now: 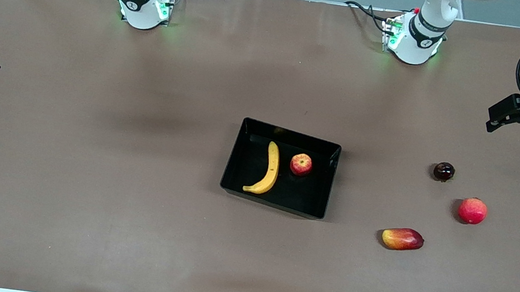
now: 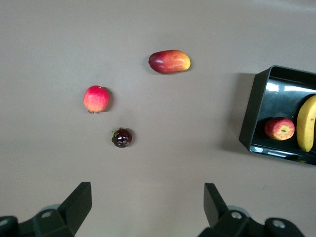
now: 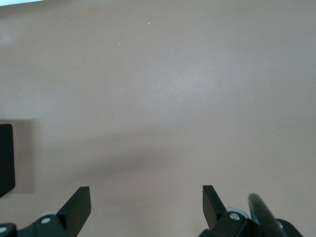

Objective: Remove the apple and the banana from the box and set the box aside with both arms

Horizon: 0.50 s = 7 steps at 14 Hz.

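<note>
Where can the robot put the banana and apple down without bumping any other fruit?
The widest bare brown table lies beside the box, toward the right arm's end. The strip between the box and the front camera is bare too. Toward the left arm's end it is crowded: mango-like fruit, pinkish-red fruit, dark fruit.

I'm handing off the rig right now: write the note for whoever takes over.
Left tool: open, holding nothing, waiting over bare table at the left arm's end.
Right tool: open, holding nothing, waiting over bare table at the right arm's end.
Box: mid-table, with the banana and the apple lying in it, apart.
Done: nothing.
Left: lift out the apple and the banana, then move the box aside with both arms.
Three other fruits lie toward the left arm's end; leave them.
</note>
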{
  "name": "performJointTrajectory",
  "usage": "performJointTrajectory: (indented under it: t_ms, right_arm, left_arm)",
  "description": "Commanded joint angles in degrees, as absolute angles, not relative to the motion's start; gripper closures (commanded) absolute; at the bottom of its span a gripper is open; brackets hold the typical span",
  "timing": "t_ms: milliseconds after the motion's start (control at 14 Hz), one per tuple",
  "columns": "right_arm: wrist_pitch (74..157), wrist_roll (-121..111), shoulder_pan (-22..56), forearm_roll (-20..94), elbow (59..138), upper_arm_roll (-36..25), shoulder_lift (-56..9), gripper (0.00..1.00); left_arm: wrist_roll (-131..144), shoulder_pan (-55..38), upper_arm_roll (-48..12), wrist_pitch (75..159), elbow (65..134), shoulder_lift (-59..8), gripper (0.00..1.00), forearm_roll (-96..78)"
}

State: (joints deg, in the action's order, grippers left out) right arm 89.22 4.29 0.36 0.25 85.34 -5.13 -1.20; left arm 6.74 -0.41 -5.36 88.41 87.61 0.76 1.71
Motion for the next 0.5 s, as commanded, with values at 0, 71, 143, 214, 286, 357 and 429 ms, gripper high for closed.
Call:
performJointTrajectory:
  t_ms: [0, 71, 143, 214, 286, 357, 429]
  right_arm:
    - [88.86, 4.92, 0.44, 1.14, 84.55, -5.27, -1.32, 0.0]
    - [88.86, 4.92, 0.35, 1.14, 84.55, -5.27, -1.32, 0.0]
    - [88.86, 4.92, 0.44, 1.14, 84.55, -5.27, -1.32, 0.0]
    - [88.86, 4.92, 0.44, 1.14, 84.55, -5.36, -1.32, 0.0]
    - [88.86, 4.92, 0.44, 1.14, 84.55, -5.27, -1.32, 0.0]
    - [88.86, 4.92, 0.44, 1.14, 84.55, -5.27, -1.32, 0.0]
    - [88.86, 4.92, 0.44, 1.14, 84.55, -5.27, -1.32, 0.0]
  left_arm:
    - [5.89, 0.0, -5.71, 86.92, 86.66, 1.06, 0.0, 2.11]
    - [6.06, -0.09, -5.71, 86.84, 86.49, 0.97, 0.0, 2.81]
    - [5.98, -0.44, -5.71, 86.84, 86.14, 0.53, 0.0, 3.6]
    - [5.89, -0.7, -5.8, 86.92, 85.78, 0.01, 0.0, 4.21]
    - [5.63, -0.7, -6.15, 86.92, 85.78, -1.65, 0.0, 3.78]
    - [6.23, -0.79, -7.28, 87.01, 85.96, -3.06, 0.0, 3.34]
    - [7.02, -0.79, -9.3, 87.45, 85.87, -4.82, 0.0, 3.51]
